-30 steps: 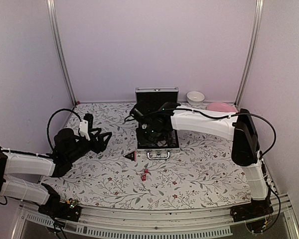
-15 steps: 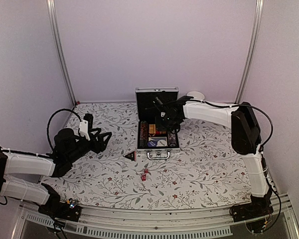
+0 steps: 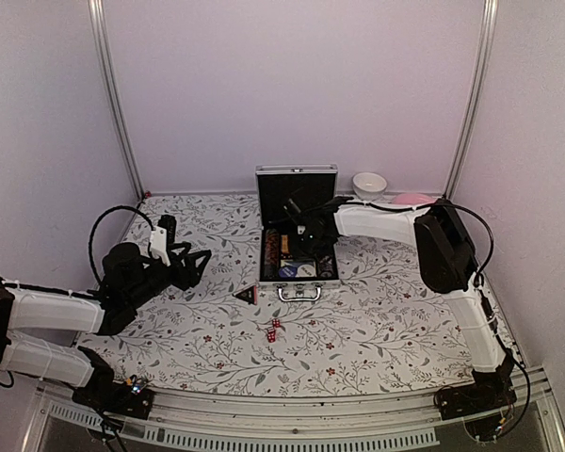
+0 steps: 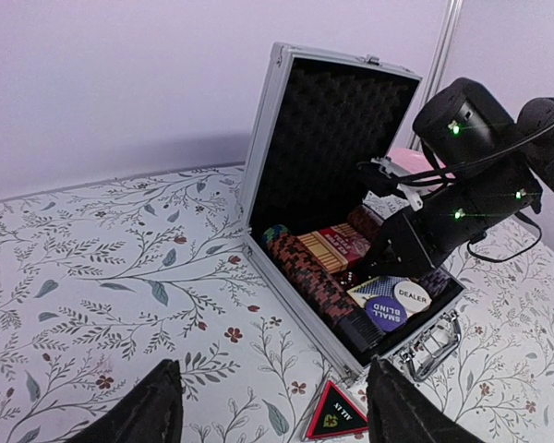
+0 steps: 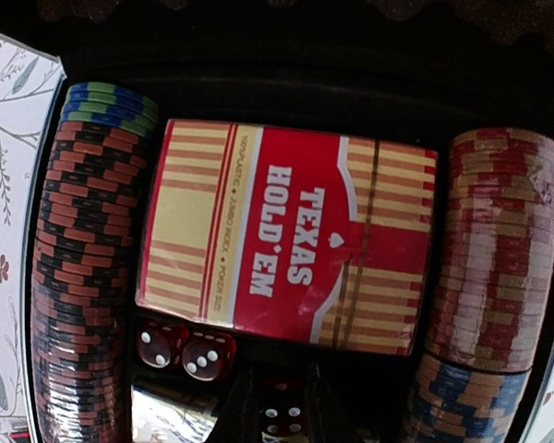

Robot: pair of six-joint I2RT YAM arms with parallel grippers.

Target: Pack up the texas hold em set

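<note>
Overhead, case: the small silver aluminium case (image 3: pixel 299 281) stands open on the flower-patterned tablecloth (image 3: pixel 386 320), in the middle towards the back. Its black-lined lid (image 3: pixel 282 185) is upright and its metal handle (image 3: pixel 299 293) points to the arms.
Overhead, loose pieces: a black triangular piece with a red edge (image 3: pixel 247 296) lies just beside the front left corner of the case. Two tiny red dice (image 3: pixel 273 329) lie nearer to the arms, apart from the case.
Overhead, claws: the right gripper (image 3: pixel 301 229) is over the inside of the case. The left gripper (image 3: pixel 200 266) is well apart on the left.
Overhead, others: a white bowl (image 3: pixel 369 184) and a pink plate (image 3: pixel 412 200) are at the back right.
Left wrist, case: the lid lining is bumpy black foam. Inside lie a row of black-and-red poker chips (image 4: pixel 319 286), a tan-red card pack (image 4: pixel 337 245), a white "DEALER" disc (image 4: pixel 412 293) and a blue "SMALL BLIND" disc (image 4: pixel 386 312).
Left wrist, claw: the fingers (image 4: pixel 148 415) are spread wide above the cloth, released, with nothing between them.
Right wrist, card pack: it reads "TEXAS HOLD'EM" and lies flat between two chip rows.
Right wrist, chips: the left row ends in blue and green chips. The red-and-tan chip row (image 5: pixel 499 240) on the right ends in blue ones.
Right wrist, dice: two more red dice (image 5: pixel 185 349) lie in the case, against the pack's edge.
Right wrist, claw: the fingers are close together, clenched on one small red die (image 5: pixel 282 420).
</note>
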